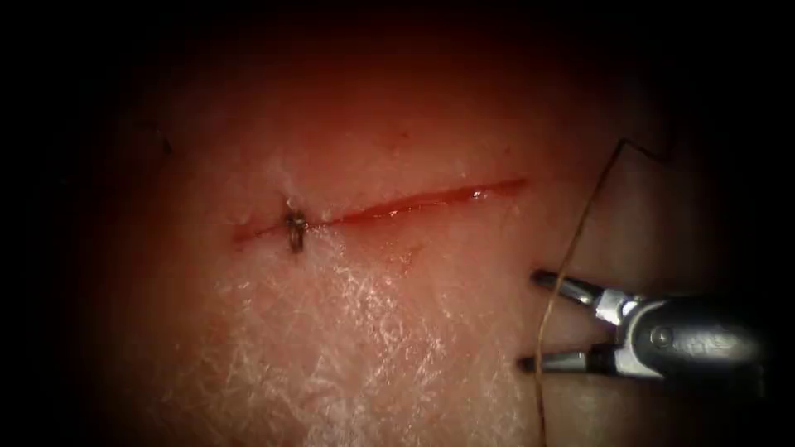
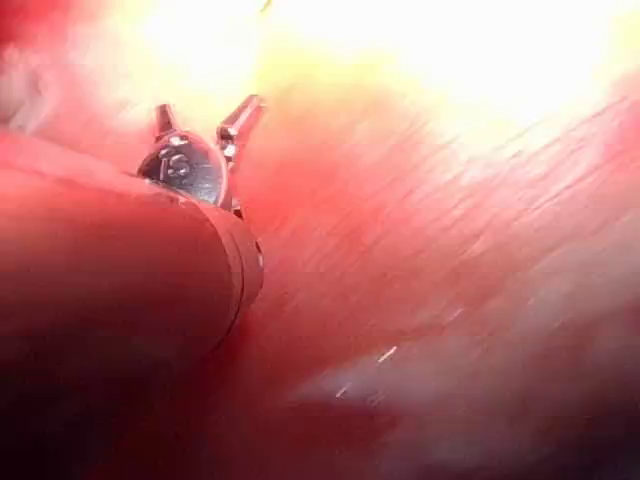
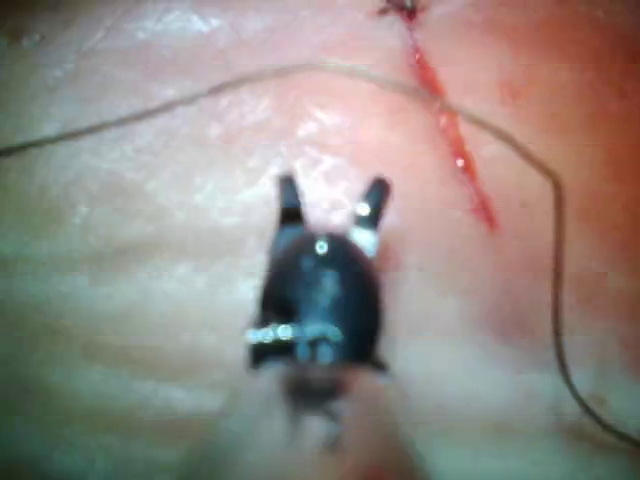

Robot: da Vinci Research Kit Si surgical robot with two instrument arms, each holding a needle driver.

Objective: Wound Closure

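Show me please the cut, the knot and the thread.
cut (image 1: 414, 201), endoscope view, middle of the red line.
knot (image 1: 294, 228), endoscope view, dark stitch across the cut's left end.
thread (image 1: 571, 248), endoscope view, strand above the right arm's tool.

L tool (image 2: 208, 118) over tissue (image 2: 430, 270), fingers (image 2: 240, 118) apart, nothing held.

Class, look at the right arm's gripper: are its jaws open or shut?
Open. The right gripper has its two jaws spread wide apart, gripping nothing; the thread runs across the gap between them, over the tissue.
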